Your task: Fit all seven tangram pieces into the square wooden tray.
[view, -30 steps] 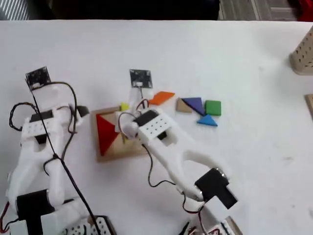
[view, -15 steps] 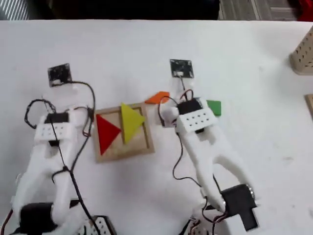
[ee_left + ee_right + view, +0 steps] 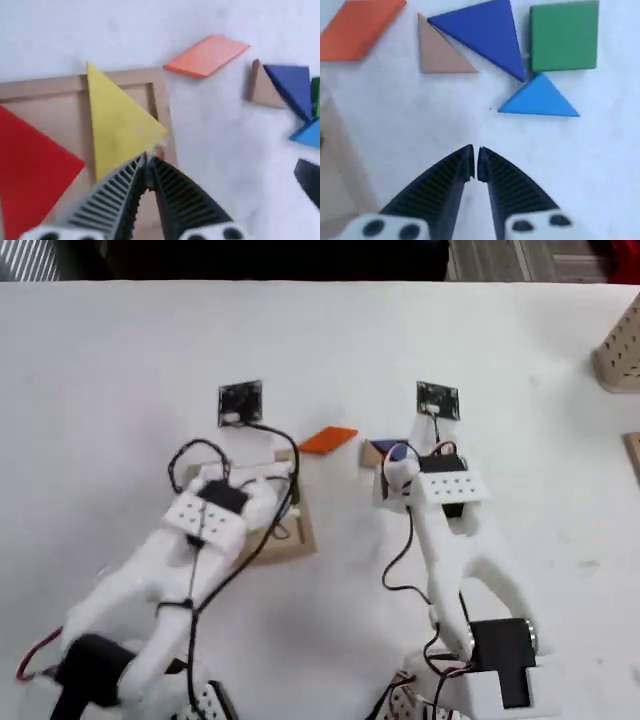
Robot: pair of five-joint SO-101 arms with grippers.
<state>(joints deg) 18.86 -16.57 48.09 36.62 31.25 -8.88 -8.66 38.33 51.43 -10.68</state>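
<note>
On my white table (image 3: 400,330), which runs back to a dark strip of room (image 3: 280,258) and has a perforated wooden block (image 3: 620,345) at its right edge, the square wooden tray (image 3: 45,86) holds the red triangle (image 3: 30,170) and the yellow triangle (image 3: 117,127). My left gripper (image 3: 148,165) hangs over the yellow one's corner by the tray's rim, jaws pressed together. The orange parallelogram (image 3: 207,55), tan triangle (image 3: 437,52), dark blue triangle (image 3: 482,32), green square (image 3: 563,35) and light blue triangle (image 3: 540,100) lie on bare surface beside the tray, with my right gripper (image 3: 474,162) near them, jaws likewise together.
</note>
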